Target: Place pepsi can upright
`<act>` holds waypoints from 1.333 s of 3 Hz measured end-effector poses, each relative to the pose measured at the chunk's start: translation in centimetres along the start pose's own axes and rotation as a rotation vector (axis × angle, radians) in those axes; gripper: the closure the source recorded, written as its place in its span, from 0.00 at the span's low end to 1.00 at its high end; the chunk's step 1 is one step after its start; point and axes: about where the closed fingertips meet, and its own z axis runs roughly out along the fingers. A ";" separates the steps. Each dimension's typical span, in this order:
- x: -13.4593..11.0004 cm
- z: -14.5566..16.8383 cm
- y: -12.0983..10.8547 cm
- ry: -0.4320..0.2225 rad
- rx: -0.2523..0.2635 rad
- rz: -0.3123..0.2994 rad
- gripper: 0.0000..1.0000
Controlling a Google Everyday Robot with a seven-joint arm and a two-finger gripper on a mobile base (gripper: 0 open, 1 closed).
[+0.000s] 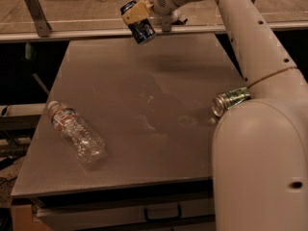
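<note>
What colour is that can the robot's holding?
Dark blue with pale markings: the pepsi can, held in the gripper over the far end of the table, camera view.

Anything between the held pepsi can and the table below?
Nothing visible. Gripper holds the pepsi can tilted above the table's far edge; bottle lies front-left, green can at right, both well aside.

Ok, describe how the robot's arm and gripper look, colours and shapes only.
The arm is smooth cream-white: thick rounded tubular segments, a thin seam line at one joint, a small dark hole low on the housing. The gripper, at top centre, has tan-yellow fingers on a rounded white wrist.
</note>
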 end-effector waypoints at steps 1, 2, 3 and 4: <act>-0.2 -2.3 0.6 -0.071 0.058 0.005 1.00; 0.3 -4.4 2.5 -0.183 0.095 -0.007 1.00; 2.5 -3.4 4.5 -0.267 0.090 -0.012 1.00; 4.2 -1.4 5.4 -0.282 0.075 -0.013 1.00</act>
